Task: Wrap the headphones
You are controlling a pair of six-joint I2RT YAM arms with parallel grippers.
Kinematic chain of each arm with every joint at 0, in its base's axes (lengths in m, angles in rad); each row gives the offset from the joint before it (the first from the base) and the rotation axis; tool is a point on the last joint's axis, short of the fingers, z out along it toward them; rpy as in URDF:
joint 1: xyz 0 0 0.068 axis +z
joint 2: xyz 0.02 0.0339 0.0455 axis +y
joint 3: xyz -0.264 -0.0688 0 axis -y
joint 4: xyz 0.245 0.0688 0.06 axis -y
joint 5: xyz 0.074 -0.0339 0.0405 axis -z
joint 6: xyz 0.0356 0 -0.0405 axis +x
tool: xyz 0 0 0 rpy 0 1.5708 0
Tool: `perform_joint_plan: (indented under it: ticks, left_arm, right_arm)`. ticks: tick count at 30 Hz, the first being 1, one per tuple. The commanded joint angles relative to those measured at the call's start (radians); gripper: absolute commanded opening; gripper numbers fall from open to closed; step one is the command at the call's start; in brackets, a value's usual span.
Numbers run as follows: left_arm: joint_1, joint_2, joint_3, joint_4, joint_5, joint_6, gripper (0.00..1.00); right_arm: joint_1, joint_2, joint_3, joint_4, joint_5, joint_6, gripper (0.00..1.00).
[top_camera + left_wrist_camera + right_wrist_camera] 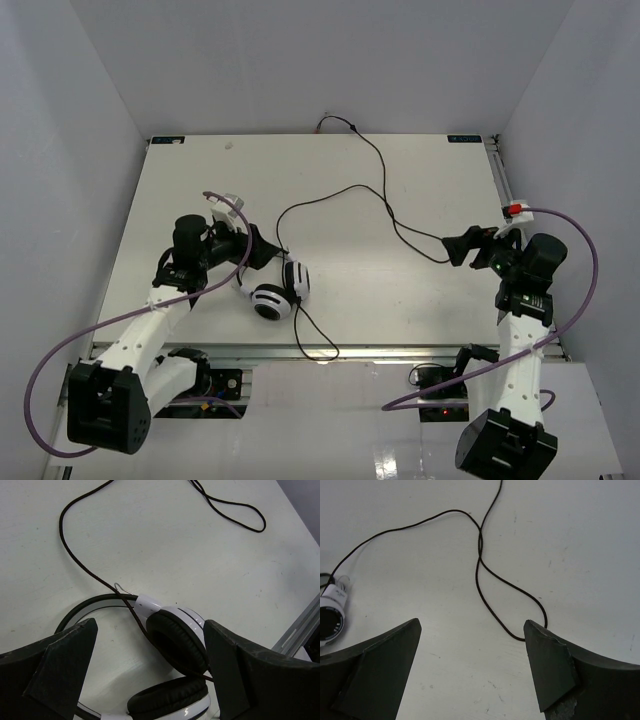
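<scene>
The headphones (279,292) lie folded on the white table near its front edge, white earcups with black cushions facing each other. Their thin black cord (385,195) loops across the table to the back edge, with a small loop over the front rail. My left gripper (262,250) is open just left of the headphones. In the left wrist view my left gripper (150,625) is spread either side of the earcups (177,640), with the cord (75,560) crossing the headband. My right gripper (455,245) is open and empty. In the right wrist view my right gripper (472,624) hangs above bare table beside a bend of the cord (480,565).
The table (200,180) is boxed in by grey walls at the left, back and right. A metal rail (250,352) runs along the front edge. Thick purple arm cables (580,250) hang beside both arms. One earcup (330,622) shows at the left edge of the right wrist view.
</scene>
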Motion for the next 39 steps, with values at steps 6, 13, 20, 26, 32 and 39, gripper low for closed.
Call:
perform_joint_plan:
  ticks: [6,13,20,26,32,39]
  left_arm:
    - [-0.006,-0.091,0.127,-0.217,-0.054,0.299,0.98]
    - [-0.033,0.024,0.267,-0.521,-0.186,0.668,0.8]
    - [-0.041,0.158,0.347,-0.587,-0.184,0.772,0.74]
    - [-0.041,0.396,0.45,-0.591,-0.087,0.848,0.64]
    - [-0.041,0.551,0.514,-0.581,-0.007,0.892,0.6]
    - [-0.068,0.643,0.508,-0.591,0.01,0.936,0.57]
  right_arm:
    - [0.005,-0.051,-0.046,-0.063,-0.44,-0.362,0.9]
    - [0.035,0.017,0.025,-0.308,-0.547,-0.615,0.9]
    - [0.069,0.085,0.085,-0.824,-0.705,-1.289,0.9]
    - [0.069,0.075,0.064,-0.924,-0.728,-1.486,0.91]
    - [0.072,0.081,0.062,-0.928,-0.738,-1.49,0.91]
    - [0.076,0.081,0.064,-0.926,-0.737,-1.49,0.9]
